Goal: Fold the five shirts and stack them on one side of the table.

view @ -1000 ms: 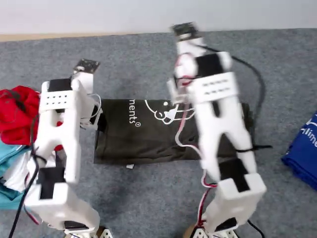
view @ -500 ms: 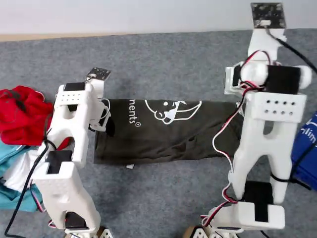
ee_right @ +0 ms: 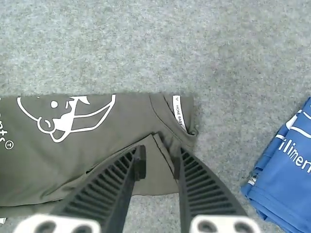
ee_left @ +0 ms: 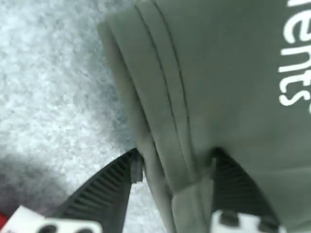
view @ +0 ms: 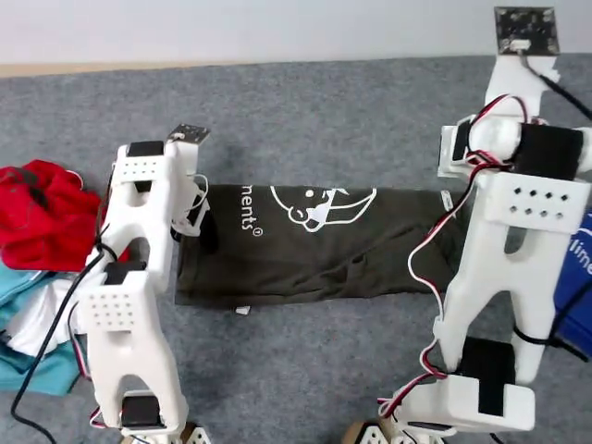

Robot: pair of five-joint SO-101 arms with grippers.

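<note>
Here's the dark olive cotton shirt (view: 314, 250) with its white print, folded into a long band and lying flat across the middle of the grey felt-like table surface (view: 277, 111). The left arm is bent low at the shirt's left end, wrist tipped down. In its wrist view, the left gripper (ee_left: 175, 158) has the stitched hem lying flat between its black ribbed fingers (ee_left: 114, 182). The jaws are fairly wide apart, closing around the edge of the fold but not yet gripping the cloth. Over on the other side, the right arm stands tall and stretched towards the far edge. The right gripper (ee_right: 158, 155) hangs above the shirt's right end, near the neck label. Its jaws are only a narrow slit apart, with nothing between them. A crumpled red garment (view: 37, 213) sits at the left edge above a heap of teal and white clothes (view: 28, 314). A bright blue printed shirt (ee_right: 286, 174) lies at the right edge.
</note>
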